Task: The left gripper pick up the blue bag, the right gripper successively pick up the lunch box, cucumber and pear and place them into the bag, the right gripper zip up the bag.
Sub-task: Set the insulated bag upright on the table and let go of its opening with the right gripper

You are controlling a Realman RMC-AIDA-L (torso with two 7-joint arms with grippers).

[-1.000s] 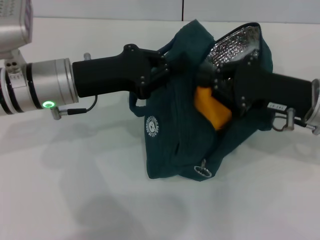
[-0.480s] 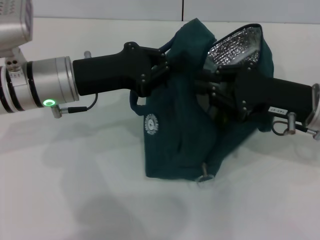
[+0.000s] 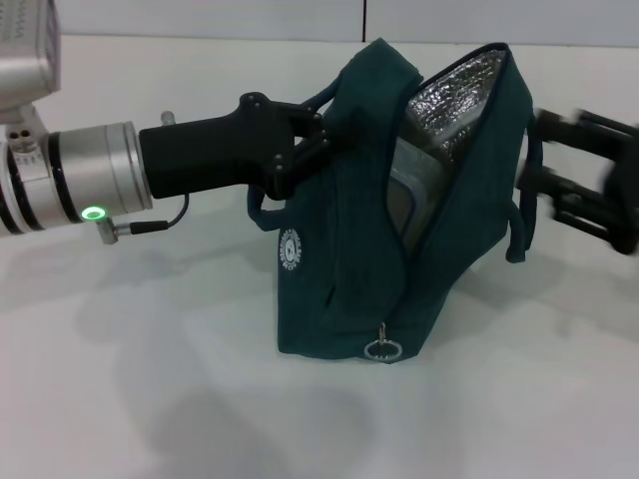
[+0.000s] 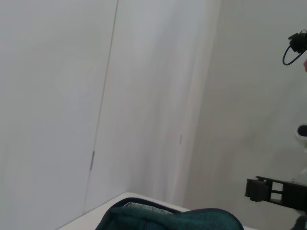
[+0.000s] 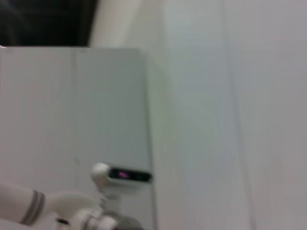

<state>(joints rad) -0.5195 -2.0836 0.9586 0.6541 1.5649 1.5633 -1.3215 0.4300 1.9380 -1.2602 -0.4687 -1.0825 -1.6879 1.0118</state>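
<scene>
Left gripper [image 3: 318,142] fingers pinch the blue bag [image 3: 439,249] at its 10 o'clock edge, propping the mouth open for loading. Right gripper [image 3: 584,190] hangs at 3 o'clock; its fingers are opening.

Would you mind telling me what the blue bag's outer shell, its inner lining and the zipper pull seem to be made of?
The blue bag looks like woven fabric, matte, with soft folds where the left gripper holds it. The inner lining appears to be crinkled silver foil, probably thermal insulation, judging by its glinting texture. The zipper pull seems a small metal ring, shiny and grey.
</scene>
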